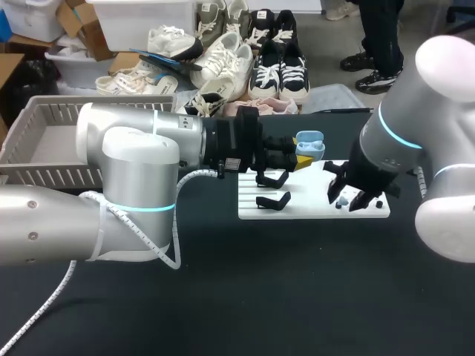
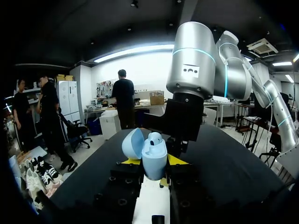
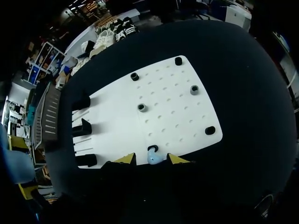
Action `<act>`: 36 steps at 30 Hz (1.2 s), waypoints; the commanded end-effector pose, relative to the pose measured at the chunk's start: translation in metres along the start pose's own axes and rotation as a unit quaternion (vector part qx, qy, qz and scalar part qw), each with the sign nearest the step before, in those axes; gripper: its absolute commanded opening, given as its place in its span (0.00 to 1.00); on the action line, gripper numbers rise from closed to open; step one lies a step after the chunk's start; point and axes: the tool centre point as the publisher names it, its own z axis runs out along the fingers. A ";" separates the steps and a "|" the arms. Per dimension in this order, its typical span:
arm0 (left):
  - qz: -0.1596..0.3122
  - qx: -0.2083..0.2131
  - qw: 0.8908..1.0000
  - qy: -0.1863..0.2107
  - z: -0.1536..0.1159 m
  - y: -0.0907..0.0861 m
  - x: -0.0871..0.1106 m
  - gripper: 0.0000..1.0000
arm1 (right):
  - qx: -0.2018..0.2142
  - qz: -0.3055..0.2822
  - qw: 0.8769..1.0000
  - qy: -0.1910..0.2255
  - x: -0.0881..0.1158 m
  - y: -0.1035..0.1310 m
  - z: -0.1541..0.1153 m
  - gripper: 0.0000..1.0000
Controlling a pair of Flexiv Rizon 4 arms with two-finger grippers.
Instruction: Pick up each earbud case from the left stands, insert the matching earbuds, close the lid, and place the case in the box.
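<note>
At 9 o'clock, no case shows yet in the box (image 1: 44, 141). Your left gripper (image 2: 153, 164) is clenched on the blue earbud case (image 2: 153, 157), which it holds lid-open at 12 o'clock of the black stands (image 1: 273, 189). A first earbud (image 2: 155, 138) looks seated. At 3 o'clock, your right gripper (image 3: 153, 159) sits at a second earbud (image 3: 154, 157) on the white board (image 3: 173, 107). It does not grip it yet. Inserting, closing and boxing remain.
</note>
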 end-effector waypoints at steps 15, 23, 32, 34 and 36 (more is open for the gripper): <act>0.000 -0.002 1.000 -0.001 0.000 -0.001 0.000 0.00 | 0.004 0.007 1.000 -0.007 0.002 -0.002 0.001 0.38; 0.000 -0.002 1.000 -0.001 0.000 -0.001 0.000 0.00 | 0.003 0.008 1.000 -0.001 0.002 -0.002 0.006 0.33; 0.000 -0.002 1.000 -0.001 0.000 -0.001 0.000 0.00 | 0.005 0.012 1.000 -0.001 0.002 -0.004 0.006 0.29; 0.000 -0.002 1.000 -0.001 0.000 -0.001 0.000 0.00 | 0.005 0.013 1.000 -0.001 0.002 -0.005 0.006 0.29; 0.000 -0.002 1.000 -0.001 0.000 -0.001 0.000 0.00 | 0.006 0.014 1.000 -0.002 0.001 -0.005 0.005 0.29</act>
